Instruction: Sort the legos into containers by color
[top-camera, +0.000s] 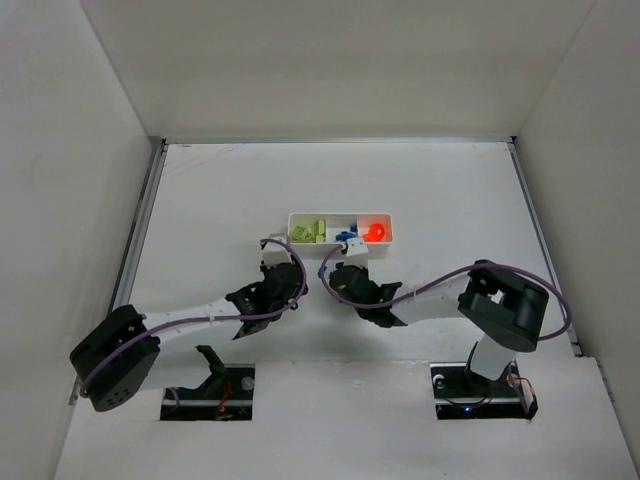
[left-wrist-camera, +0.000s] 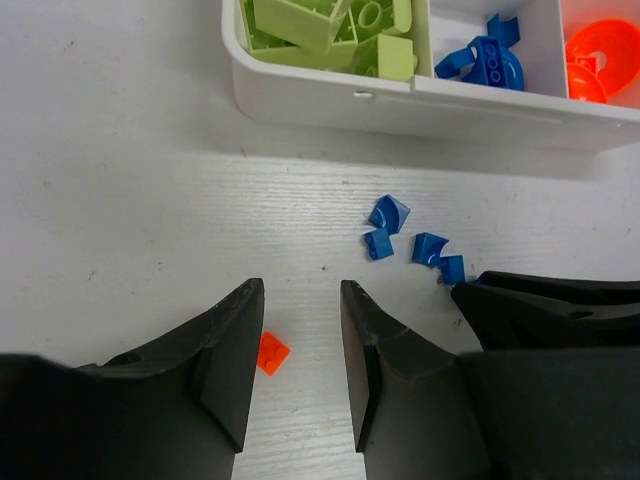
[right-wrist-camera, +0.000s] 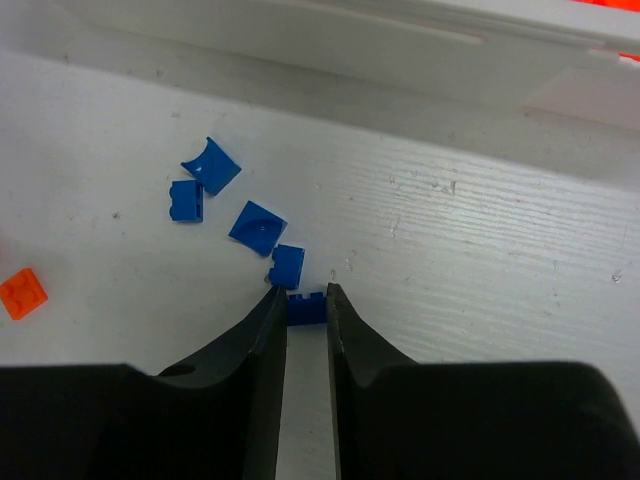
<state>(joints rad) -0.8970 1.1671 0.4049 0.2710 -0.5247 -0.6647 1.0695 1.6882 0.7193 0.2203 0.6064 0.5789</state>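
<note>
One blue brick (right-wrist-camera: 306, 310) sat pinched between the close-set tips of the right pincer (right-wrist-camera: 304, 291), low on the table (right-wrist-camera: 480, 230). Four loose blue bricks (right-wrist-camera: 257, 225) lay just ahead and to the left. The tray (right-wrist-camera: 400, 50) stood straight beyond, its middle compartment (left-wrist-camera: 490, 110) holding blue. The left pincer (left-wrist-camera: 300, 290) hung half open and empty, with an orange brick (left-wrist-camera: 271, 352) beside one finger.

White table top (right-wrist-camera: 480, 230): looks like painted wood, grain ridges showing, matt, a bit scuffed. Long white plastic tray (left-wrist-camera: 400, 105): smooth, semi-gloss, soft highlights on rim. Now the tiny blue plastic bricks (right-wrist-camera: 258, 227), lime-green plastic bricks (left-wrist-camera: 300, 30) & flat orange-red plastic brick (left-wrist-camera: 271, 353): all hard, smooth, slight sheen. Left gripper (left-wrist-camera: 300, 290) & right gripper (right-wrist-camera: 304, 292): black plastic, matt, dull grey glare on inner faces.
</note>
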